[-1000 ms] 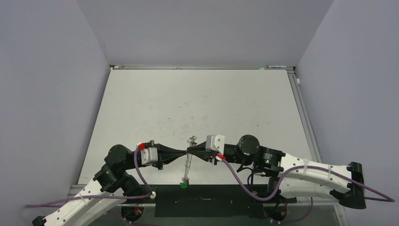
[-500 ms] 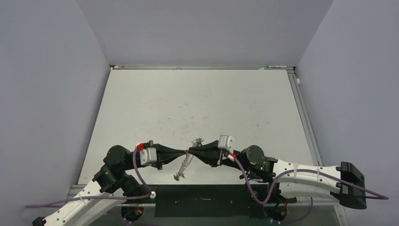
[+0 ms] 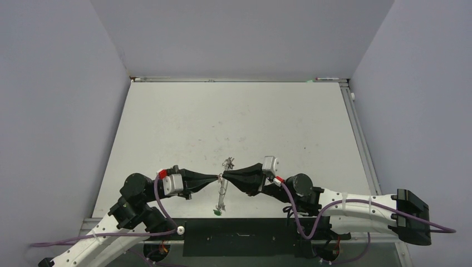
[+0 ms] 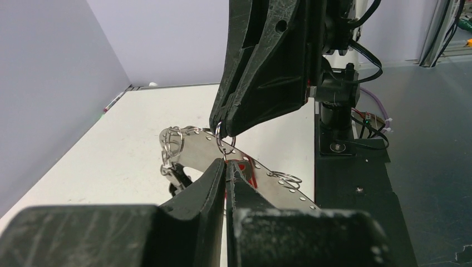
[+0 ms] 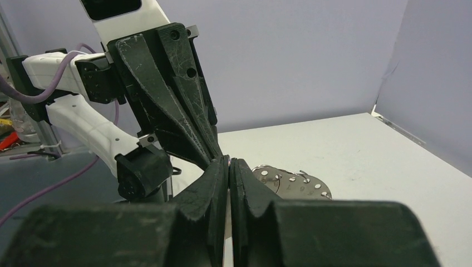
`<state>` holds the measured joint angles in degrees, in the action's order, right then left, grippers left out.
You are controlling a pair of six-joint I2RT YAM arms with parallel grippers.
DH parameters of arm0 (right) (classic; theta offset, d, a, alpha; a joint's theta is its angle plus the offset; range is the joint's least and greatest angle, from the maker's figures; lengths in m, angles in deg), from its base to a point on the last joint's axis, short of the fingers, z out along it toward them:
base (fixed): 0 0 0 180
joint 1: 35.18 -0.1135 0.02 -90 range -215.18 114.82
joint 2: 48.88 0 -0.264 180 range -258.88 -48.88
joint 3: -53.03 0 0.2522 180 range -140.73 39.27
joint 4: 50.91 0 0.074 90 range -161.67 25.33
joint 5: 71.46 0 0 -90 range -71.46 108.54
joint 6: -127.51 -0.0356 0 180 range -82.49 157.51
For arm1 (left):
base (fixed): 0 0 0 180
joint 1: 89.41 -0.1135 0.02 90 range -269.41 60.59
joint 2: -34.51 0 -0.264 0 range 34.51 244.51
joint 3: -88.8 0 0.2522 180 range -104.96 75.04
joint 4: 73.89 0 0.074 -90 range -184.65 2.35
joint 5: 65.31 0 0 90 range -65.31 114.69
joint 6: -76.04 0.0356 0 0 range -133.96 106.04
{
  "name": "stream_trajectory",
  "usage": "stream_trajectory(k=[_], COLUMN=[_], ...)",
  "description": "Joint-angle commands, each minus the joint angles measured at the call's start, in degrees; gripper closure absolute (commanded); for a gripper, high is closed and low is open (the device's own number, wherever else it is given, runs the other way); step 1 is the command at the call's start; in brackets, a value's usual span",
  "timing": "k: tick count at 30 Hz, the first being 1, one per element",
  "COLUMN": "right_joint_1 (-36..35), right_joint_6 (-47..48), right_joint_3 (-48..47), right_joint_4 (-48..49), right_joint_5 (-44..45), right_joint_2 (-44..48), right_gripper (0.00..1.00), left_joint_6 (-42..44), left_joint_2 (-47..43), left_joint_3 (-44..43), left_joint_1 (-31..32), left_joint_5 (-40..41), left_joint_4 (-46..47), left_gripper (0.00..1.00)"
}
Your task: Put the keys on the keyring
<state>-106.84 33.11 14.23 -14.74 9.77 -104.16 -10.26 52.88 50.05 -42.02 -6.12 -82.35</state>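
Observation:
The keyring (image 3: 222, 194) is a flat silvery plate (image 4: 195, 149) with holes along its edge and small split rings. It hangs over the near part of the table between both arms. My left gripper (image 3: 219, 178) and right gripper (image 3: 225, 178) meet tip to tip on it, both shut. In the left wrist view the right gripper (image 4: 222, 129) pinches a small split ring (image 4: 225, 146) from above, and the left gripper (image 4: 225, 165) pinches just below it. A key's red tag (image 4: 250, 175) shows behind the left fingers. A green tag (image 3: 218, 211) dangles lowest. The plate (image 5: 295, 183) shows beyond my right gripper (image 5: 229, 161).
The white table (image 3: 234, 122) runs back to grey walls on three sides. A black base strip (image 3: 239, 236) lies along the near edge between the arm mounts. Purple cables (image 3: 289, 214) loop from both wrists.
The right arm's wrist has shifted right and slightly farther back while both tips stayed together. The hanging keyring swung left, then back, and the green tag now sits a little higher.

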Motion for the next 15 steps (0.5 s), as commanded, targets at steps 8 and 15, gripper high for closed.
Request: stream_trajectory(k=[8, 15], right_joint_1=[0.2, 0.1], right_joint_6=[-1.4, -0.8], right_joint_3=[-9.0, -8.7], right_joint_4=[-8.5, -11.0], right_joint_5=[-1.5, 4.6], right_joint_2=[-0.7, 2.0], right_gripper=[0.95, 0.95], left_joint_6=[0.9, 1.0], left_joint_2=[-0.4, -0.5], left_joint_3=[-0.7, -0.7], left_joint_1=[-0.1, -0.1], left_joint_5=[1.0, 1.1], left_joint_4=[0.9, 0.8], left_gripper=[1.0, 1.0])
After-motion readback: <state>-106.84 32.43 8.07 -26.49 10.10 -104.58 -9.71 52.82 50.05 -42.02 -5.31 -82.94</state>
